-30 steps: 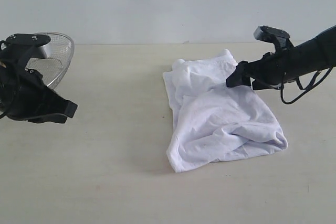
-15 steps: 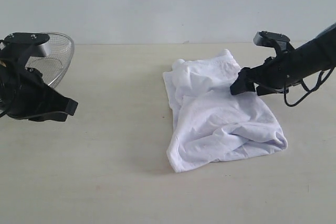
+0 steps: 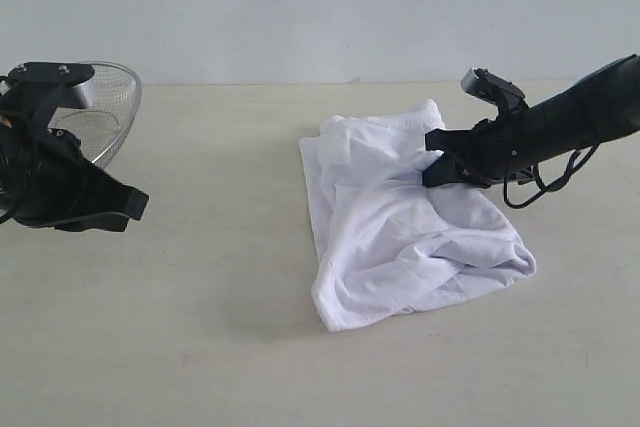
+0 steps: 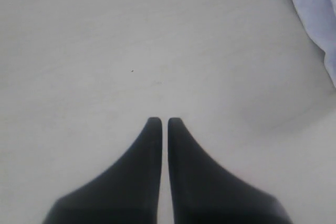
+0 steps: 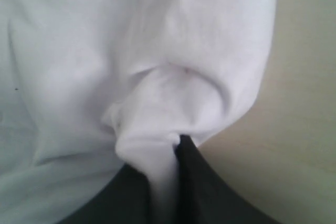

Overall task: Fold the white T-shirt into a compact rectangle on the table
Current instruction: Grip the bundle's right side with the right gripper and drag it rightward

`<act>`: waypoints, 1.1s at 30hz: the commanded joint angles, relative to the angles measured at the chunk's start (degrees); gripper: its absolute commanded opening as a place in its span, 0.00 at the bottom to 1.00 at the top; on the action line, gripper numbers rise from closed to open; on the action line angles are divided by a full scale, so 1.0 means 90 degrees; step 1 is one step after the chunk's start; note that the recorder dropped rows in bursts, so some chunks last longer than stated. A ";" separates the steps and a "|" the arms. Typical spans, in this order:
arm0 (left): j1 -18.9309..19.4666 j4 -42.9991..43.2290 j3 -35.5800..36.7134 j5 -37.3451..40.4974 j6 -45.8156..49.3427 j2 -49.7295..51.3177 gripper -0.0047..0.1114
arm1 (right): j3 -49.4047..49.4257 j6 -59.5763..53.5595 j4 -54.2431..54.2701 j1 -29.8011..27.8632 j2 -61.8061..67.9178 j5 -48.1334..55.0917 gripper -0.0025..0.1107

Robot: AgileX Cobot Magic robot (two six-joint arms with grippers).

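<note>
In the exterior view, the white T-shirt [image 3: 400,237] bunched on the table [image 3: 220,347] just right of centre, its 1 o'clock edge pinched in the closed right gripper [image 3: 432,157]; bare room from 6 round to 10 o'clock, the left gripper [image 3: 135,205] well apart at 9 o'clock beside a wire-mesh basket [image 3: 105,112]. In the left wrist view, left gripper [image 4: 161,121] pressed together on nothing (only a thin slit showing) over bare table [image 4: 105,51], a shirt [image 4: 315,3] edge nearby. In the right wrist view, right gripper [image 5: 168,150] clamped on a gathered fold of shirt [image 5: 131,51] near its edge, bare table [image 5: 304,103] alongside.
</note>
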 commanded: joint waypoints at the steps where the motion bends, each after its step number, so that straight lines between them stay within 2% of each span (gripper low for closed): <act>1: 0.0005 -0.0058 0.0028 0.0010 -0.0082 -0.0041 0.08 | -0.0058 -0.0042 -0.0554 -0.0031 0.0363 -0.0560 0.02; 7: 0.0162 -0.0058 0.0028 0.0010 -0.0242 -0.0041 0.08 | -0.0403 0.0163 -0.0562 -0.0319 0.0363 -0.1168 0.02; 15: 0.0253 -0.0058 0.0028 -0.0070 -0.0242 -0.0041 0.08 | -0.1185 0.0238 -0.0718 -0.0750 0.0375 -0.0942 0.02; 20: 0.0253 -0.0058 0.0028 -0.0102 -0.0242 -0.0041 0.08 | -0.1704 0.0387 -0.1165 -0.0756 0.0442 -0.0902 0.02; 25: 0.0253 -0.0058 0.0028 -0.0040 -0.0254 -0.0041 0.08 | -0.2269 0.1279 -0.1688 -0.0836 0.0777 -0.0615 0.02; 33: 0.0253 -0.0058 0.0028 0.0028 -0.0254 -0.0041 0.08 | -0.2308 0.1829 -0.1754 -0.0836 0.0966 -0.1051 0.02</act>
